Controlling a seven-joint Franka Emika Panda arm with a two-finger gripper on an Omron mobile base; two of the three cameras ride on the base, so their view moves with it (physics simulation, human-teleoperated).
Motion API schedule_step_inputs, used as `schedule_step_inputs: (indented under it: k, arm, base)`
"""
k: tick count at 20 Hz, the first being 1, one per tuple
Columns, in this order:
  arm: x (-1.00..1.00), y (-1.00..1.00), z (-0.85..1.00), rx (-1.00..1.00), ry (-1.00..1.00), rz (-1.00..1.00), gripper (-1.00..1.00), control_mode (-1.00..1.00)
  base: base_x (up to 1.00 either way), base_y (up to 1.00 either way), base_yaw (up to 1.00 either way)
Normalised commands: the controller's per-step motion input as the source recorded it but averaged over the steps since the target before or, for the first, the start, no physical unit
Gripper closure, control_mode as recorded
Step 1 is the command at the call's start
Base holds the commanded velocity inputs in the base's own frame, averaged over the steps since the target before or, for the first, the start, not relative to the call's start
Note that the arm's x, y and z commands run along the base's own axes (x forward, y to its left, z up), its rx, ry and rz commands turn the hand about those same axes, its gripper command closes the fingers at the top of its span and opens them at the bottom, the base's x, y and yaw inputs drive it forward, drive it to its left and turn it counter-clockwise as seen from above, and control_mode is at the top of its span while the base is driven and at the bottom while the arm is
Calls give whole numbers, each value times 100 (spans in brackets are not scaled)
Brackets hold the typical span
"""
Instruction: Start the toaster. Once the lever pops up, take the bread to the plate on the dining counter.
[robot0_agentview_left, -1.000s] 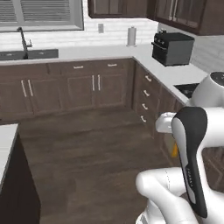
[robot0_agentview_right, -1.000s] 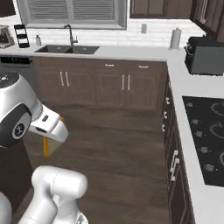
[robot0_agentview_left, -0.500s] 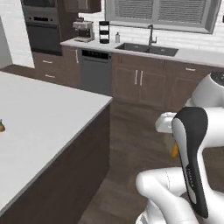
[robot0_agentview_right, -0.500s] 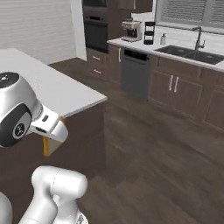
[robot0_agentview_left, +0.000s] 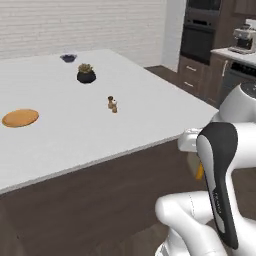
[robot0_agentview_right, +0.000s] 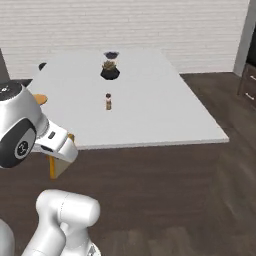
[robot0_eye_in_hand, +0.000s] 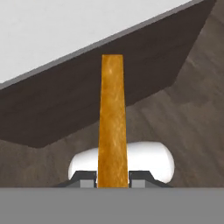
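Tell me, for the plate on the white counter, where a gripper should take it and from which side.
The plate lies flat on the dining counter, a thin disc with nothing on it. Probably best pinched at its rim, nearest the counter's near edge, coming in low from that side. The gripper is shut on the bread, so it would first have to release it.

White brick wall (robot0_agentview_right: 125, 22); dark wood floor (robot0_agentview_right: 190, 200); dark cabinets (robot0_agentview_left: 197, 75).

Plate (robot0_agentview_left: 20, 118) on dining counter (robot0_agentview_left: 140, 110), left of shakers (robot0_agentview_left: 113, 104).
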Motion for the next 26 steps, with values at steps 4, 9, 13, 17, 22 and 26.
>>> schedule_step_inputs:
  k: [4,9,13,17,22,26]
  arm:
    - [0,0,0,0,0,0,100,100]
    - [0,0,0,0,0,0,100,100]
    - [0,0,0,0,0,0,100,100]
    - [0,0,0,0,0,0,100,100]
    - [0,0,0,0,0,0,100,100]
    - [0,0,0,0,0,0,100,100]
  base:
    - [0,8,97]
    - [0,85,25]
    - [2,100,-1]
    - [23,100,-4]
    - [30,100,-5]
    - [37,100,-5]
